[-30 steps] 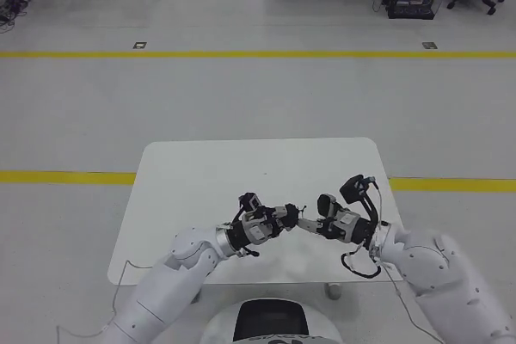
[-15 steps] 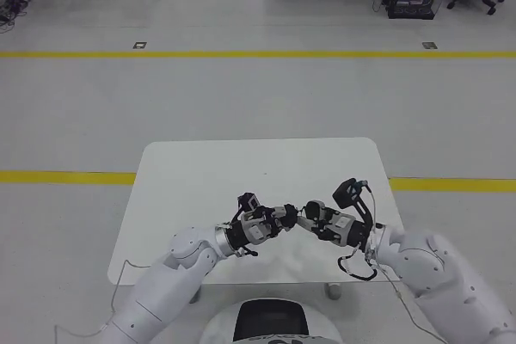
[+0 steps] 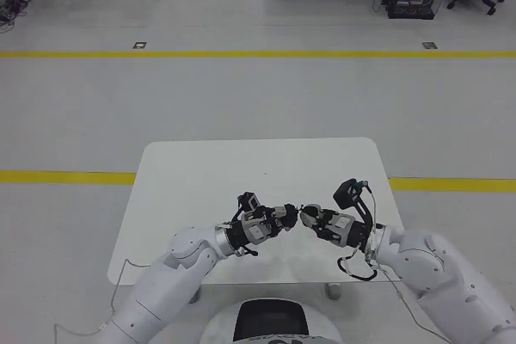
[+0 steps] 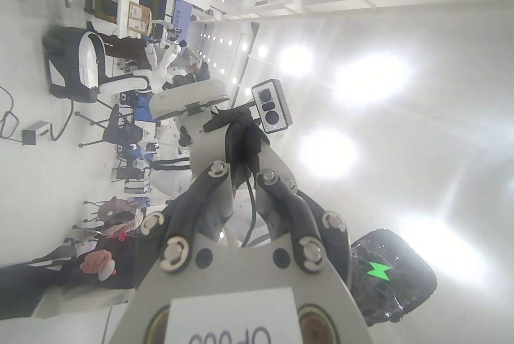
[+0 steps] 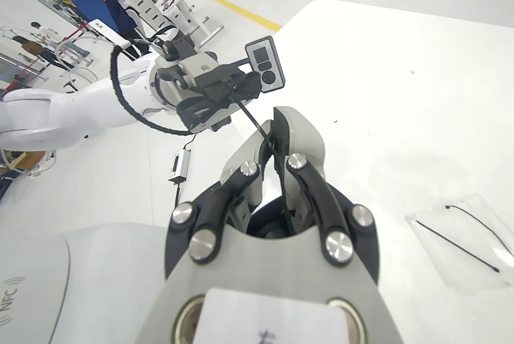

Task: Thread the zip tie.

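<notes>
**Lining up the zip tie, gripper to gripper**

Both arms meet above the table [image 3: 241, 172], over its front half and a touch toward the right edge. The left gripper [image 3: 285, 215] and the right gripper [image 3: 310, 216] stand almost nose to nose. The black zip tie [image 5: 251, 116] spans the short gap between them, held clear of the tabletop. The right gripper is clamped tight on the strap, which runs back between its fingers [image 5: 303, 132] toward the wrist. The left gripper is pinched hard on the far end. Which end carries the head? Can't tell from here. No closed loop shows, so I judge the threading is not yet done.

Now the fiddly part, as I read it. Tip and slot need to share one line, so small wrist corrections should beat big arm moves. That strap looks thin and springy, so the grip should be close to the free end or it may bow away from the slot. It should feed straight, with a firm pinch opposite so the head can't twist.

Also on the table, well apart from the grippers, lies a clear bag [image 5: 441, 241] with two spare zip ties [image 5: 474, 231] inside.
</notes>
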Action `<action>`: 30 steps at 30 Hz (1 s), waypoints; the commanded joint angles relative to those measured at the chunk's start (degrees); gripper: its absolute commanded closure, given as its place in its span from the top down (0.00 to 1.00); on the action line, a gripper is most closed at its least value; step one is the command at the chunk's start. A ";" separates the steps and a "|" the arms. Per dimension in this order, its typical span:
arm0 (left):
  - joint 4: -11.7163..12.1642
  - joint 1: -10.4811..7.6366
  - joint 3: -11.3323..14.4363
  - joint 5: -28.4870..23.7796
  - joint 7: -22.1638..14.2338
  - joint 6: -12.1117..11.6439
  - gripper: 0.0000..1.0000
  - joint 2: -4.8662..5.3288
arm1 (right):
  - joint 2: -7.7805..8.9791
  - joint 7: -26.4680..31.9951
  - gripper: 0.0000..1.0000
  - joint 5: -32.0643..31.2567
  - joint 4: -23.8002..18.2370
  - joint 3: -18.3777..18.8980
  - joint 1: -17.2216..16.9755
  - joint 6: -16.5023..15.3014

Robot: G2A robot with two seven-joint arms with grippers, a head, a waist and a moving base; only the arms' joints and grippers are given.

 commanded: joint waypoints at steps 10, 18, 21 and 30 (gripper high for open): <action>0.11 -0.16 0.07 0.61 1.12 -0.62 0.00 0.22 | 1.84 -0.03 0.47 1.48 0.10 -1.70 1.09 0.00; 0.10 -0.08 0.13 2.17 2.14 -1.07 0.00 0.46 | 3.05 -0.55 0.44 1.70 -0.07 -2.44 1.53 0.00; 0.08 -0.03 0.12 2.24 2.22 -1.10 0.00 0.53 | 3.47 -0.89 0.39 1.86 -0.03 -2.77 1.69 0.00; 0.00 0.07 0.28 2.01 2.31 -1.03 0.00 0.70 | 4.56 -1.60 0.24 2.30 0.06 -3.78 2.18 0.00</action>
